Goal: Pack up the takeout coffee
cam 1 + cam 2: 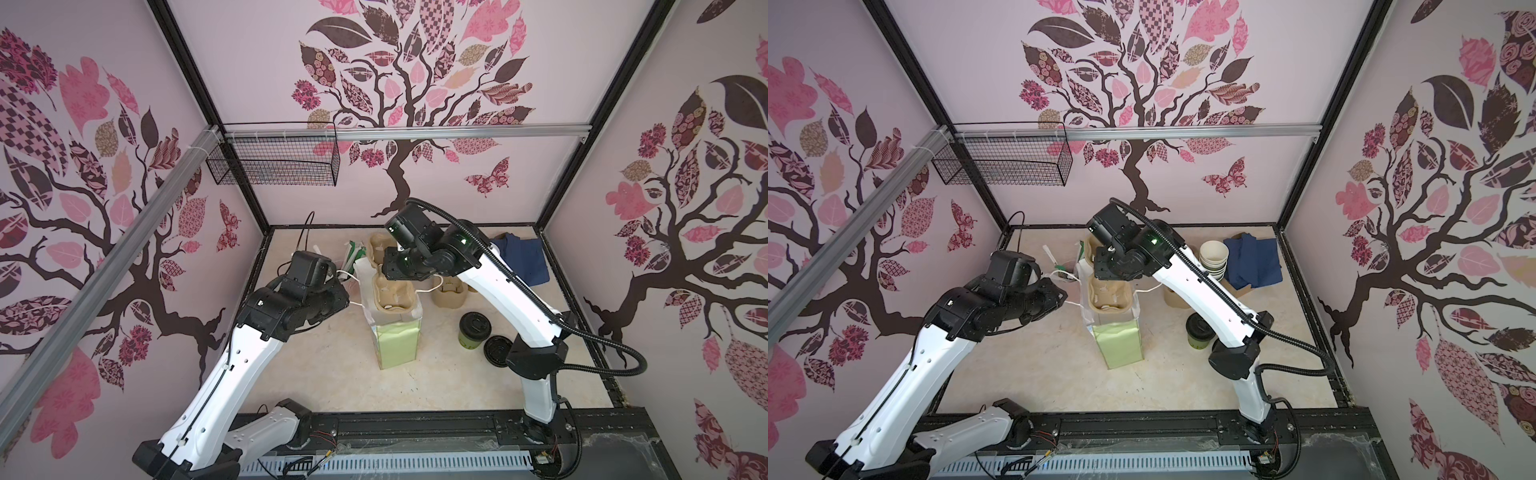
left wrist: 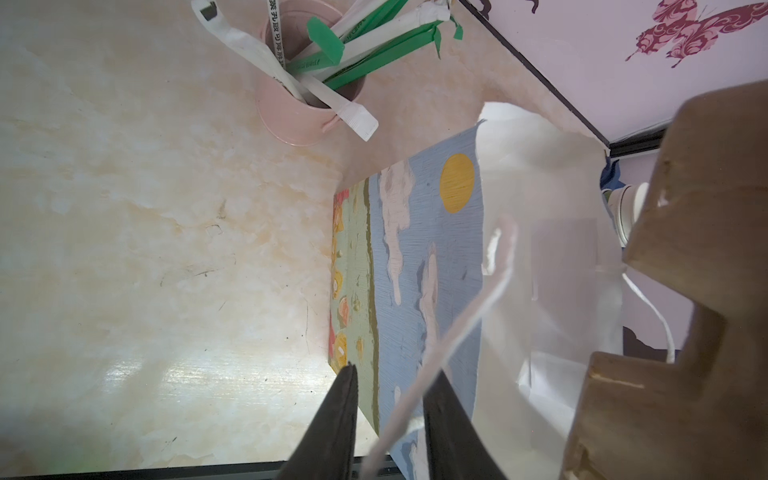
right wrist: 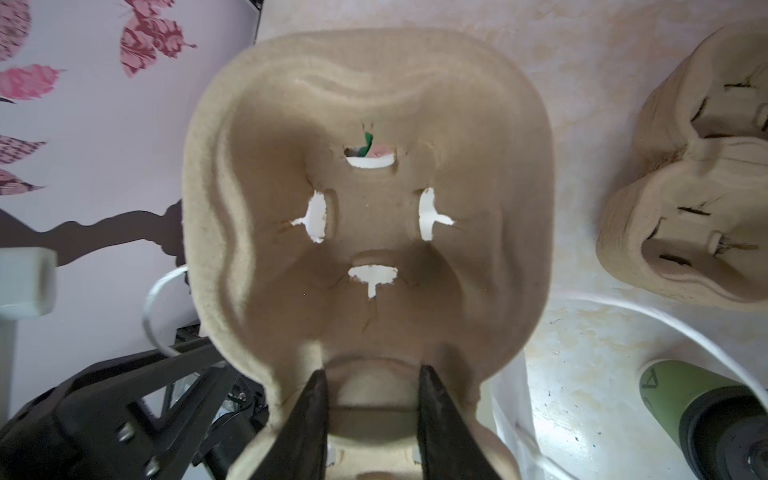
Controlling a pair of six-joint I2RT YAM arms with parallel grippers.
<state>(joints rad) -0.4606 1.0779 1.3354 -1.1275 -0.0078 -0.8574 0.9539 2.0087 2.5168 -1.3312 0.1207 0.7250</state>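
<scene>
The takeout coffee (image 1: 475, 330), a small green cup with a black lid, stands on the table right of the upright paper bag (image 1: 397, 345); it also shows in the right wrist view as the coffee (image 3: 702, 399). My right gripper (image 3: 372, 370) is shut on the middle ridge of a brown pulp cup carrier (image 3: 365, 199), holding the carrier (image 1: 395, 297) at the bag's open top. My left gripper (image 2: 397, 370) is at the bag's left side. Its jaws stand apart, with the bag's white handle cord (image 2: 457, 328) running between them.
A stack of spare carriers (image 1: 446, 293) sits behind the coffee. A loose black lid (image 1: 496, 351) lies beside it, and lidless cups (image 1: 1213, 257) and a navy cloth (image 1: 1252, 262) are at the back right. A pink pot of straws (image 2: 307, 104) stands back left. A wire basket (image 1: 274, 162) hangs on the wall.
</scene>
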